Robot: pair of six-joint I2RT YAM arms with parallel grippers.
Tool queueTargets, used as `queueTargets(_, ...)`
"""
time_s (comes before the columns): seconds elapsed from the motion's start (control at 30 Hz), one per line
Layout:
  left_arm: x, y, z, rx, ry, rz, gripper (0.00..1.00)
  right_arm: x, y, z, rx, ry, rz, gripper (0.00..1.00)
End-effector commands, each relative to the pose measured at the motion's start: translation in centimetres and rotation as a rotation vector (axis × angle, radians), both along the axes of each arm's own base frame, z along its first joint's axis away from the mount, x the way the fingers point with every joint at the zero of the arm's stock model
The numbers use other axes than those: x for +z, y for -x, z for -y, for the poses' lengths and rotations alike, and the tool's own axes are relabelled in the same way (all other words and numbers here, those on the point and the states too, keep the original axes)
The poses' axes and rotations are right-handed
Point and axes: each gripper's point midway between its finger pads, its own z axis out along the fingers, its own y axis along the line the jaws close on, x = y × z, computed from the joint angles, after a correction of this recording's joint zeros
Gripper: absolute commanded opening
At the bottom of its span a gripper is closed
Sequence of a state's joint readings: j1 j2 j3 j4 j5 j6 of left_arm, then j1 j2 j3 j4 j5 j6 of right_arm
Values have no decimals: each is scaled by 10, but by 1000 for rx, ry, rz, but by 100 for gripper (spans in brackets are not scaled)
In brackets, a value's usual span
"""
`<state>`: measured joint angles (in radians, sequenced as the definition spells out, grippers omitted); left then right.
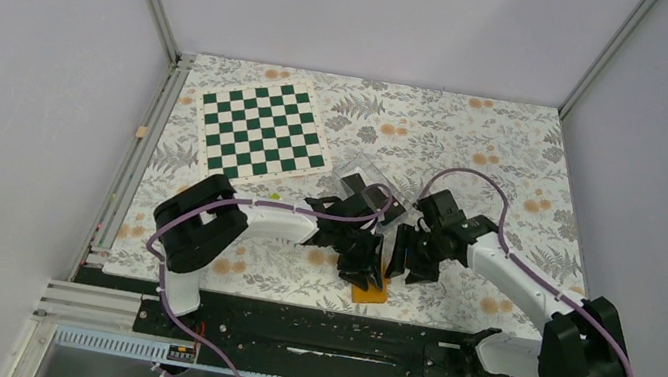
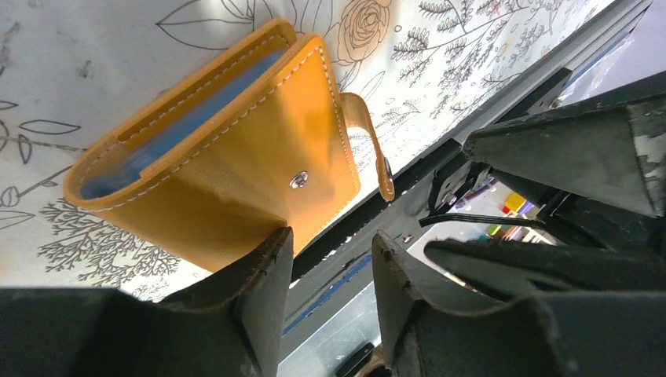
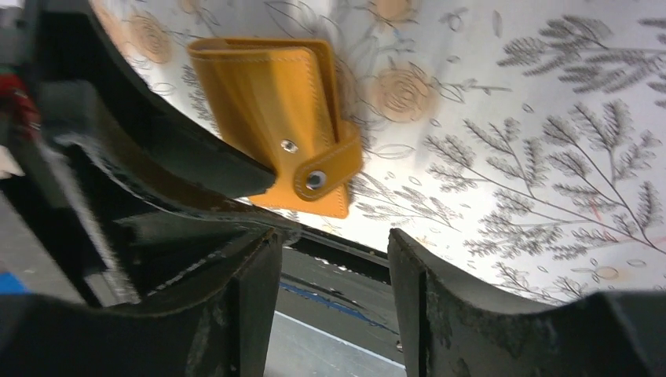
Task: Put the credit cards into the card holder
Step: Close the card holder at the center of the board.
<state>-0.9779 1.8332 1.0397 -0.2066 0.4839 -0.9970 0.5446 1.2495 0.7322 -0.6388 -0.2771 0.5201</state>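
Note:
The card holder [image 2: 236, 157] is an orange wallet, folded over on the floral table, with blue pockets showing in its gap and its snap strap [image 2: 369, 141] hanging loose. It lies near the table's front edge [image 1: 370, 294] and also shows in the right wrist view [image 3: 267, 102]. My left gripper [image 2: 330, 239] is open and empty, one finger [image 2: 259, 290] in front of the wallet's corner. My right gripper [image 3: 334, 236] hangs open and empty just right of the card holder [image 1: 409, 266]. The credit cards do not show clearly in any view.
A clear plastic box [image 1: 364, 175] sits behind both grippers with a dark shape in it. A green-and-white chessboard mat [image 1: 263, 129] lies at the back left. The black base rail [image 1: 317, 333] runs along the near edge. Both arms crowd together over the wallet.

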Motion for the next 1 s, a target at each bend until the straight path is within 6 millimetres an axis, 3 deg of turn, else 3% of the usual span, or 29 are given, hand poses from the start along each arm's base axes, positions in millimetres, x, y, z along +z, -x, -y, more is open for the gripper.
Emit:
queueTargets(0.0,-8,7,-11,-78,-42,24,41,19,-22,-25,46,-103,38,59)
queueTargets(0.3,-9,21,-22,-161,-54,17,39,0,-38,-41,-1,-128,-1,54)
queueTargets(0.4,0,24,-19,-187,-32,38,39,-11,-39,-42,-11,-116,-27,47)
queueTargets(0.73,44,-2,5,-26,174,73,44,-50,-28,-30,-29,-43,-81,37)
queueTargets(0.97,33,-10,15,34,193,24,40,-63,-19,-24,-37,-23,-116,34)
